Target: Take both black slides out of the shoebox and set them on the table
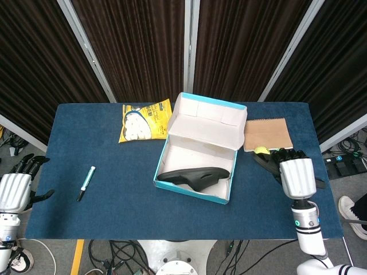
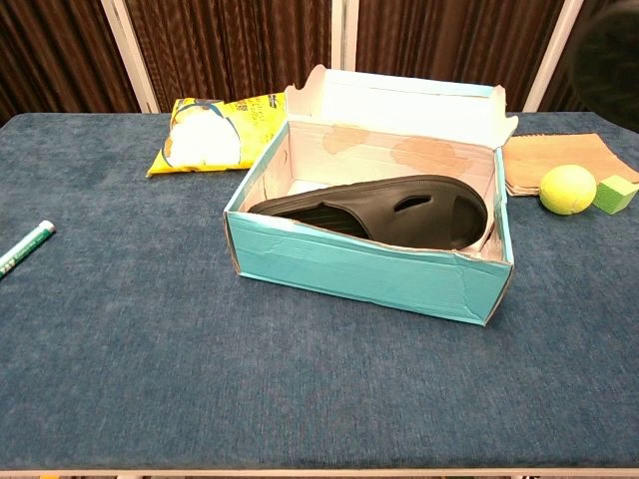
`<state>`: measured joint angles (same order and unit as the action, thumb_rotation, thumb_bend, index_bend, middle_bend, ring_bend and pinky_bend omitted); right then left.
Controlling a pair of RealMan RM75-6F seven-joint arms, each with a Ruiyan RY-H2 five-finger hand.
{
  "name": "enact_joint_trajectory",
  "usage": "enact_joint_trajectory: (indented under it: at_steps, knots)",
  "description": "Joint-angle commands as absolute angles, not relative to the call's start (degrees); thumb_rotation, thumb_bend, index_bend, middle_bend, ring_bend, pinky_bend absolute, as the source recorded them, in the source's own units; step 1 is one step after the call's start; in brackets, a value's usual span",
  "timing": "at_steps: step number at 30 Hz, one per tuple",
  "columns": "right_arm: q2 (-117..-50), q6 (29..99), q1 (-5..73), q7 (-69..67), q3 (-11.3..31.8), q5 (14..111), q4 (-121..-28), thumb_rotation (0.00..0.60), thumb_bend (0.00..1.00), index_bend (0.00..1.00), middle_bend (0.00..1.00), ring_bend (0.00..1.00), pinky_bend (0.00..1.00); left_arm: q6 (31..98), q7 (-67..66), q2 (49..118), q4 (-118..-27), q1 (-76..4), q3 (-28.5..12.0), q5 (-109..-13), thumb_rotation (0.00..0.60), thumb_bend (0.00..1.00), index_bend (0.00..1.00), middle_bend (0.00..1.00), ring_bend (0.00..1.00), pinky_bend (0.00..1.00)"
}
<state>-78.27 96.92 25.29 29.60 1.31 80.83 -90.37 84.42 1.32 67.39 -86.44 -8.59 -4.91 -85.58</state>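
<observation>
Near the table's (image 1: 114, 206) right edge, gripping one black slide (image 1: 265, 163) under the right hand (image 1: 296, 177); leaving the other slide (image 2: 384, 210) lying inside the shoebox (image 2: 364, 264); left hand (image 1: 14, 189) hanging spread off the left edge.

- Two black slides: one in the box (image 1: 195, 176), one held (image 1: 269, 164)
- One teal shoebox (image 1: 189, 186)
- One yellow snack bag (image 1: 143, 120)
- One marker pen (image 1: 86, 183)
- One brown notebook (image 1: 267, 133)
- One tennis ball (image 2: 567, 189)
- One green block (image 2: 615, 193)

Blue table (image 1: 114, 206) bearing shoebox (image 1: 198, 123), snack bag (image 1: 144, 119), pen (image 1: 86, 183), notebook (image 1: 267, 133), ball (image 2: 567, 189), green block (image 2: 614, 193).
</observation>
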Motion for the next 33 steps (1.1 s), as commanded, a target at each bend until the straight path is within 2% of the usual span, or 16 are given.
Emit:
enact_joint_trajectory:
  at_steps: [1,9,15,33]
  knots:
    - [-78.7,94.6,23.2,26.4,1.5,78.6,-86.2,0.6,0.37,0.82,0.66,0.56,0.67,84.5,0.7,67.4,-86.9,-8.6,-4.8,-85.7,0.6,0.07,0.23,0.2,0.11,0.32]
    - [-82.8,87.8,22.6,21.3,3.0,76.5,-77.4,0.6,0.37,0.82,0.66,0.56,0.67,84.1,-1.8,66.6,-89.0,-9.0,-4.4,-86.1,0.6,0.07,0.23,0.2,0.11,0.32]
    - [-85.2,83.9,23.3,20.9,3.7,76.9,-74.2,0.6,0.37,0.82,0.66,0.56,0.67,83.9,-2.9,66.9,-90.0,-9.2,-4.3,-86.1,0.6,0.07,0.23,0.2,0.11,0.32]
    - [-87.3,75.6,27.0,26.9,6.6,76.9,-72.7,0.6,0.31,0.78,0.66,0.55,0.64,83.3,-2.3,68.2,-88.3,-9.2,-4.0,-85.3,0.6,0.07,0.23,0.2,0.11,0.32]
